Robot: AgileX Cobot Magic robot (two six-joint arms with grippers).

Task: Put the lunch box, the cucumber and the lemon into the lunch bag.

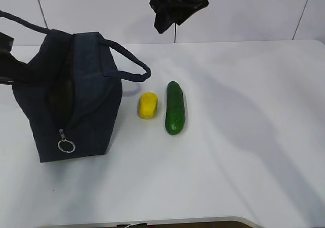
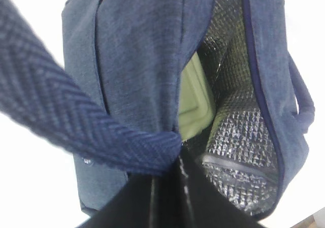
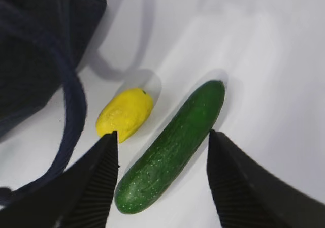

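Exterior view: the lunch bag point(image 1: 76, 96) stands upright on the left of the white tabletop point(image 1: 244, 152), its top zipper undone so the mouth gapes, the silver ring pull point(image 1: 66, 145) hanging low at the near end. One loop handle point(image 1: 129, 65) droops toward the lemon; the other runs off to the left edge, lifted. In the left wrist view the pale green lid of the lunch box point(image 2: 195, 103) shows inside the bag, standing on edge against the shiny quilted lining point(image 2: 238, 136). The left gripper's fingers point(image 2: 167, 192) are together, pinched on the herringbone handle strap point(image 2: 76, 121) that crosses the view. The lemon point(image 1: 148, 105) lies on the tabletop just beside the bag's right side, not touching it. The cucumber point(image 1: 174, 107) lies just right of the lemon, parallel to it, with a narrow gap between. In the right wrist view the right gripper point(image 3: 162, 136) hangs above the cucumber point(image 3: 172, 147), its two dark fingers point(image 3: 101, 172) spread wide to either side of it and holding nothing; the lemon point(image 3: 124, 114) sits by the left finger's tip.
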